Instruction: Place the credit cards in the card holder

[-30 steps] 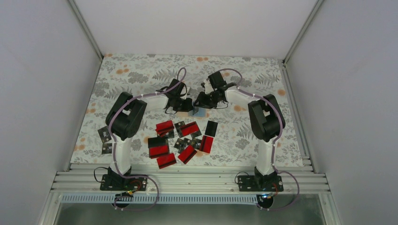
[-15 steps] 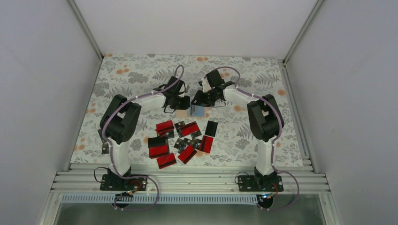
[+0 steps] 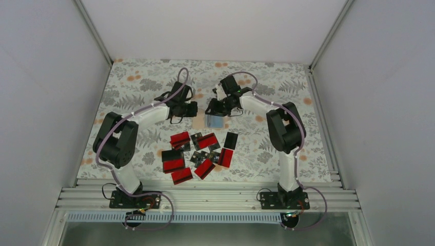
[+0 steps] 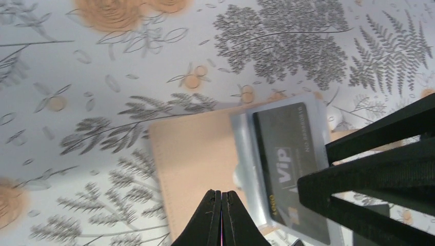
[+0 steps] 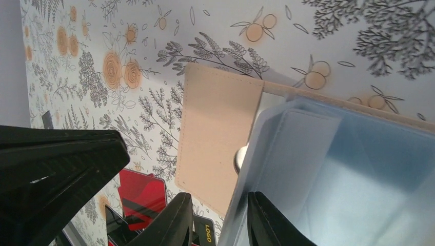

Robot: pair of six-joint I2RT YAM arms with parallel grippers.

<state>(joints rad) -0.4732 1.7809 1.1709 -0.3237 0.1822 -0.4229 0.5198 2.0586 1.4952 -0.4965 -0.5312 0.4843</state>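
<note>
Left claw: on my left wrist feed the left gripper is clenched. Its tips meet and nothing sits between them.
Left claw position: it hangs over the tan flap. In the top view I see the left gripper just beside the holder, on its own arm's side.
Right claw: the right gripper is part open, its fingers either side of the edge of the pale blue-grey inner panel. I read it as only propping up that panel, which stands tilted up off the cloth.
Right claw position: from above, the right gripper is at the holder's far edge, tip to tip with the left one but apart from it.
Card holder: the card holder lies unfolded mid-table, beyond the loose cards. Its tan flap is flat on the cloth, and a small snap shows where the flap meets the panel.
Card in sleeve: a black VIP card sits inside the clear pocket beside the flap.
Loose cards: the credit cards lie scattered in a cluster nearer the arm bases, red-and-black, some overlapping. One red corner shows on my right wrist feed.
Surface: a floral tablecloth.
</note>
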